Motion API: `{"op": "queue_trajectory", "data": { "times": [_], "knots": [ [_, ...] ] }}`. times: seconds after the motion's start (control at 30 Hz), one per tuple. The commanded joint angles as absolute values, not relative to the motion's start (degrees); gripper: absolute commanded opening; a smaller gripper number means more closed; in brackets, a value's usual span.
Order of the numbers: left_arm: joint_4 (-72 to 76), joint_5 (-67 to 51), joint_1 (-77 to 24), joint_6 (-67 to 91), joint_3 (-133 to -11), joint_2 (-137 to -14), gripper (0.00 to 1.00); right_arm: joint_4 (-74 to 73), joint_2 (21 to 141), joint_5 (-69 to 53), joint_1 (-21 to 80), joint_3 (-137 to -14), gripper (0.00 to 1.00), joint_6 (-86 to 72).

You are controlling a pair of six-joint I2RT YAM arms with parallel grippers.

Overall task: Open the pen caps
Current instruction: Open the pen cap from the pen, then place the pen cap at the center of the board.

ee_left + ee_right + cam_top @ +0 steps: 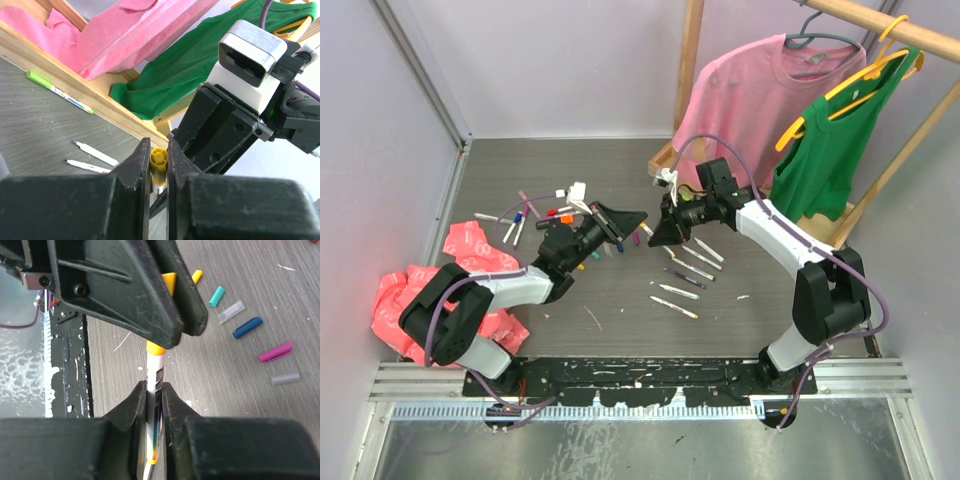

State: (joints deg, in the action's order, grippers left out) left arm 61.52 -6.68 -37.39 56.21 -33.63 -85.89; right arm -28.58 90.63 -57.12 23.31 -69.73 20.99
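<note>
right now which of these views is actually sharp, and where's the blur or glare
Top external: even light, soft shadows, the loose pens too small for detail. Left wrist: the left gripper is blurred up close, the yellow cap it pinches sharp. Right wrist: the right gripper is soft too; the pen it holds and the loose caps are crisp.

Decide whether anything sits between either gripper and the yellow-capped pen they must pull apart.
Nothing visible does. The left gripper is shut directly on the yellow cap, and the right gripper is clamped on the same pen's white barrel. Only bare barrel spans the gap between them.
</note>
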Motion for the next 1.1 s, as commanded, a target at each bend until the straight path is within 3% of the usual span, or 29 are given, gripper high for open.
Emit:
{"op": "queue_trajectory", "data": {
  "times": [0.0,0.07,0.37,0.57,0.77,1.07],
  "knots": [
    [67.57,-8.15,-32.72,55.94,-37.92,-86.55,0.00,-30.31,91.97,-57.21,23.88,-72.62,0.06,22.56],
    [67.44,-7.92,-29.03,57.24,-40.39,-86.48,0.00,-31.34,93.14,-56.54,23.99,-73.28,0.01,23.09],
    [56.59,-4.36,-16.38,56.29,-51.59,-83.35,0.00,-34.01,95.78,-53.54,23.87,-74.89,0.01,24.88],
    [46.54,-9.63,-15.82,57.96,-48.73,-79.44,0.00,-29.92,92.50,-34.07,21.83,-72.64,0.01,26.81],
    [33.97,-10.57,-20.01,59.75,-45.63,-78.81,0.00,-28.45,92.12,-16.22,16.81,-69.97,0.02,33.34],
    [14.29,2.26,-34.60,56.07,-53.28,-86.24,0.00,-31.16,92.82,-15.07,7.48,-64.65,0.07,39.78]
  ]
}}
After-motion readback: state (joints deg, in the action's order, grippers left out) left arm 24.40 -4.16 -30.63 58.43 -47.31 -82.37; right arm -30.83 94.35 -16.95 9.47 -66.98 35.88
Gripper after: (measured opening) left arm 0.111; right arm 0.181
